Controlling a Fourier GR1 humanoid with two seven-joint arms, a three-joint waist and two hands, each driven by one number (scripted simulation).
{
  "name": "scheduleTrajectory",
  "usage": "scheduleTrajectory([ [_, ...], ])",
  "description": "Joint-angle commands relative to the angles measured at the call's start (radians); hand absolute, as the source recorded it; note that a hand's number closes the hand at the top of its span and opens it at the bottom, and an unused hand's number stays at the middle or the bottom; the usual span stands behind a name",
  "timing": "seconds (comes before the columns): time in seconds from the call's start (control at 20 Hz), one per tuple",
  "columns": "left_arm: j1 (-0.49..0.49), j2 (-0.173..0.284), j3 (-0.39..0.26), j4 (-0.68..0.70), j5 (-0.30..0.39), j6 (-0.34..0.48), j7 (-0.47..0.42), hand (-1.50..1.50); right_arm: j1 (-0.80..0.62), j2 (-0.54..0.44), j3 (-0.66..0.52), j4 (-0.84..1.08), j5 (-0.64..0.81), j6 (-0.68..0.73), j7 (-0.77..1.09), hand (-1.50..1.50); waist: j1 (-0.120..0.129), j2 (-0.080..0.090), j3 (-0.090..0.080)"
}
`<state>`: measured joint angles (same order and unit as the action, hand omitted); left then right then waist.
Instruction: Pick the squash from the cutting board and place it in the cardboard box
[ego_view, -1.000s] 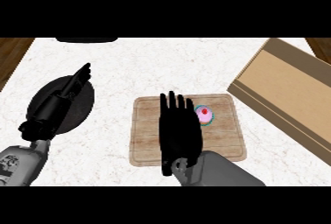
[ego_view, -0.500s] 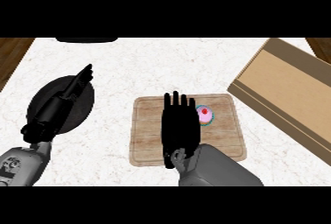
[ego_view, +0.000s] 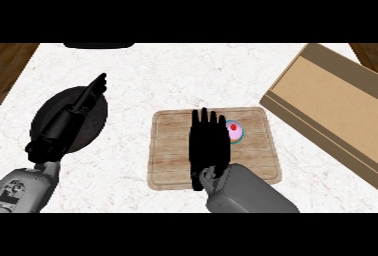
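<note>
A wooden cutting board (ego_view: 170, 160) lies at the middle of the white counter. On its far right part sits a small round thing, pink and red with a teal edge (ego_view: 235, 131), apparently a cupcake. My right hand (ego_view: 207, 145) hovers flat over the board with straight fingers pointing away, just left of that thing and covering its left side. The cardboard box (ego_view: 325, 105) stands at the right, apart from the board. My left hand (ego_view: 70, 120) is stretched out with straight fingers over a dark round plate.
The dark plate (ego_view: 96, 125) lies left of the board, partly under my left hand. A dark object (ego_view: 100, 45) shows at the counter's far edge. Brown wood borders the counter at the top left and top right corners.
My right hand has slid a little to the right and toward me across the board, closer to the pink thing. The left hand has barely moved.
</note>
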<state>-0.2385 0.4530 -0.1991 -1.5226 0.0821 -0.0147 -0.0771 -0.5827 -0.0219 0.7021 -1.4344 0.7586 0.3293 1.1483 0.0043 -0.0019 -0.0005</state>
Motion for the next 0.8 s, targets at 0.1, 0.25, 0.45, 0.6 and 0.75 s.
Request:
scheduleTrajectory([
  [0.1,-0.010,-0.021,0.006,0.004,-0.012,-0.009,0.013,0.00,0.019,0.021,0.068,0.028,0.001,-0.022,0.228,-1.50,0.004,0.001,0.000],
  [0.25,-0.004,-0.009,0.013,-0.048,-0.006,-0.018,0.055,0.00,0.015,0.021,0.051,0.068,0.011,-0.024,0.232,-1.50,0.012,0.000,0.000],
  [0.45,0.006,-0.021,0.031,-0.021,-0.024,-0.022,-0.002,0.00,0.040,0.021,-0.002,0.130,0.072,-0.043,0.142,-1.50,0.003,0.002,0.000],
  [0.6,-0.023,-0.009,0.060,-0.008,-0.003,-0.056,0.039,0.00,0.048,0.021,-0.002,0.122,0.040,-0.050,0.132,-1.50,0.002,0.002,0.000],
  [0.75,0.002,-0.019,0.070,-0.012,-0.025,-0.067,-0.004,0.00,0.080,0.021,-0.016,0.105,0.054,-0.031,0.080,-1.50,0.000,0.001,0.000],
])
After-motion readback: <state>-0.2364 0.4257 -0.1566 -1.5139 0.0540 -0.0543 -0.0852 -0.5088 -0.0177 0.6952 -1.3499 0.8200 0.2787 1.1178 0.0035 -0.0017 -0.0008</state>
